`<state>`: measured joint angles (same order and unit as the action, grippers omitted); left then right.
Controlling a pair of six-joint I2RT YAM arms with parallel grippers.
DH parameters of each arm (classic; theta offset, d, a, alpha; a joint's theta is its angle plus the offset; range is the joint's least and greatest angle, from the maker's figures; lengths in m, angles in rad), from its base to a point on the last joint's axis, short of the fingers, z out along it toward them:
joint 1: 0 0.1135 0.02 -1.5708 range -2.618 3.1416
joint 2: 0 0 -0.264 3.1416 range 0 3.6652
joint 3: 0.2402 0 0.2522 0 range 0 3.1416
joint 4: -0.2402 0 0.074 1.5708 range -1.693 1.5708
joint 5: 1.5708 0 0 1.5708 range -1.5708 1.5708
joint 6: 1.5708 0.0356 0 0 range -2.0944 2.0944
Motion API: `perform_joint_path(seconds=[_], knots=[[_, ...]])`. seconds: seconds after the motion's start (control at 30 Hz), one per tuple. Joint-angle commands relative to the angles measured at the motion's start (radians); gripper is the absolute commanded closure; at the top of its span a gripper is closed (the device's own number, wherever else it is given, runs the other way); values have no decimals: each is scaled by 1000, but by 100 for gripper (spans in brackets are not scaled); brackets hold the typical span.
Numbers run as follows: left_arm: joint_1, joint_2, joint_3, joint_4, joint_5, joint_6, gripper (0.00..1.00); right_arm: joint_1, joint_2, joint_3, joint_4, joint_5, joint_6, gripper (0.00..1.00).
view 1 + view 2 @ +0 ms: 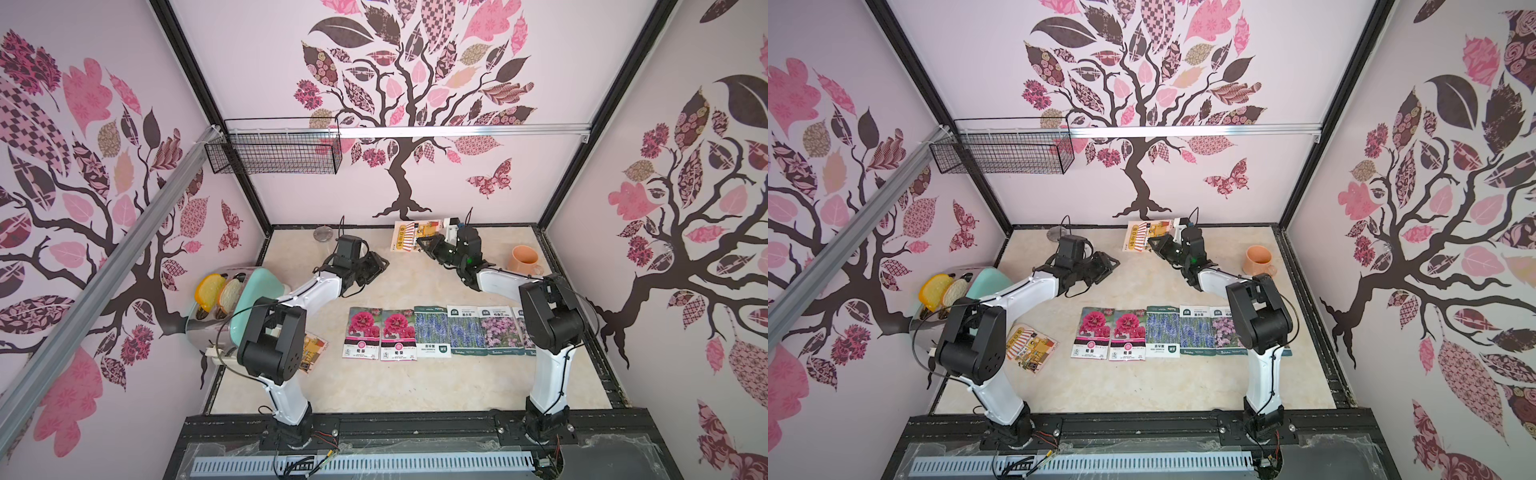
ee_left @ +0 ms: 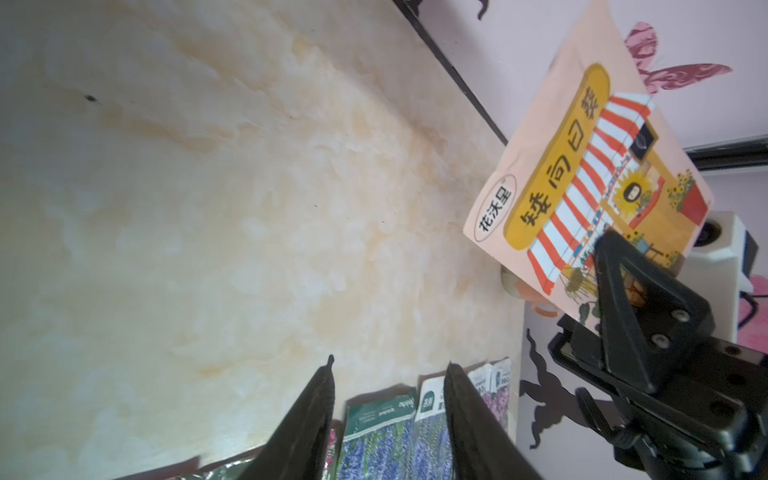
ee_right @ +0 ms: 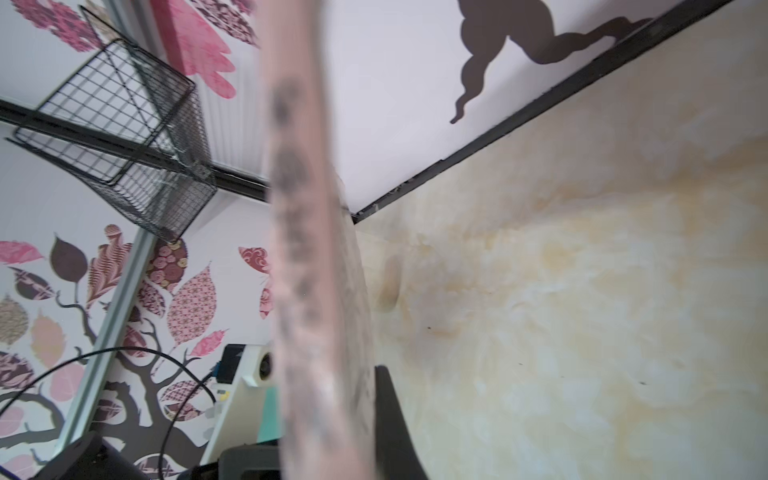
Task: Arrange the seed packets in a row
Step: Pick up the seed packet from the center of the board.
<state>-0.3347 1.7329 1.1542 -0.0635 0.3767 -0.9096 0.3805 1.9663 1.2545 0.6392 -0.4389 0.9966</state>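
Spreading over the beige marble-look tabletop [image 1: 415,386], a row of six flat glossy seed packets [image 1: 432,331] lies side by side near the front: two red-pink flower prints, two purple lavender, two pink-purple, the last partly hidden behind the right arm. The seventh, an orange cartoon-shop packet [image 2: 582,174], is up off the table near the back wall, pinched at a lower edge by the right gripper [image 1: 430,243], whose jaws are closed on it. The eighth, its orange twin [image 1: 1032,347], lies askew by the left arm's base. The left gripper [image 2: 390,374] hangs empty over the table's middle, jaws partly apart. These packets look light, thin and floppy with a slick skin, so a firm pinch on a border or corner seems right; one lying flat will likely be hard to get under. A silver-and-mint toaster [image 1: 259,286] holding bread crowds the twin, a black wire basket [image 1: 274,153] hangs clear on the back wall, a peach ceramic mug [image 1: 524,259] stands well right of the held packet, and a clear drinking glass [image 1: 323,234] sits at the back edge
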Motion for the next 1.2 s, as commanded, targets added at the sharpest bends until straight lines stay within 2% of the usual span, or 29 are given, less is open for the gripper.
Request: perform_joint_path(seconds=[0.0, 0.2, 0.4, 0.77, 0.97, 1.17], knots=[[-17, -44, -65, 105, 33, 2, 55, 30, -41, -29, 34, 3, 43, 100], [-29, -157, -202, 212, -12, 40, 54, 71, -125, -73, -10, -19, 54, 100], [-35, -243, -305, 334, -15, 19, 54, 116, -204, -141, -35, 14, 27, 100], [-55, -365, -428, 389, -49, -18, 50, 144, -231, -187, -26, 34, 22, 100], [-55, -353, -433, 395, -51, -26, 49, 152, -219, -181, -26, 34, 20, 100], [-55, -307, -449, 529, -43, -78, 49, 167, -215, -186, -13, 30, 30, 100]])
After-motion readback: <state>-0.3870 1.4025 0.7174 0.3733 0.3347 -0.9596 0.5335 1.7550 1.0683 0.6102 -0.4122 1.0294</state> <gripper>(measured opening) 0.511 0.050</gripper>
